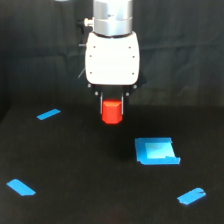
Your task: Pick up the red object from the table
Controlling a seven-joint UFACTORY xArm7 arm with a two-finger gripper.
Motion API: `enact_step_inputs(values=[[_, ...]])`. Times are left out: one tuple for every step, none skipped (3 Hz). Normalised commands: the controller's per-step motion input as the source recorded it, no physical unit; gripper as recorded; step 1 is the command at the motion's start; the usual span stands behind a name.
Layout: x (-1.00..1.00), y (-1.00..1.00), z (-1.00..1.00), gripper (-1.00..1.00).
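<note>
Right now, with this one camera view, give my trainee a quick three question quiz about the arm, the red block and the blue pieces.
1. True or false: the small red-orange stubby block sits between the fingers of the white gripper.
2. How many short bright blue tape strips mark the matte black table?
3. The blue square tray-like piece lies toward which side of the block: A) the exterior view's left, B) the exterior view's right?

Key: 1 true; 2 three; 3 B.
</note>
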Motion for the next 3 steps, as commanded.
enact_step_inputs(values=[[0.08, 0.07, 0.11, -1.00], [-0.06, -0.08, 0.08, -1.00], [-0.04, 0.04, 0.04, -1.00]])
